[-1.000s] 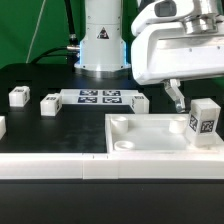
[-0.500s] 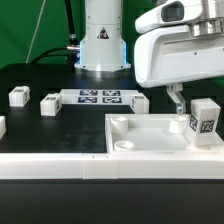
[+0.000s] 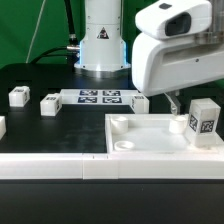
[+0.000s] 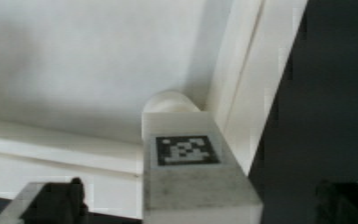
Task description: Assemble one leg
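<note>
White 2-finger gripper (image 4: 197,205) hovers over the large flat white square plastic panel (image 3: 150,135). Jaws wide, empty, straddling the small white blocky tagged leg (image 3: 203,120), upright at the panel's corner, possibly socketed. Grasp looks imminent.

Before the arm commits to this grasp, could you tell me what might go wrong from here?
1. The leg stands upright at the corner of the panel. If one finger of the open gripper touches it first, it may tip over.
2. One finger hangs over the panel and the other seems to lie beyond its edge, so going lower could strike the panel's raised rim.
</note>
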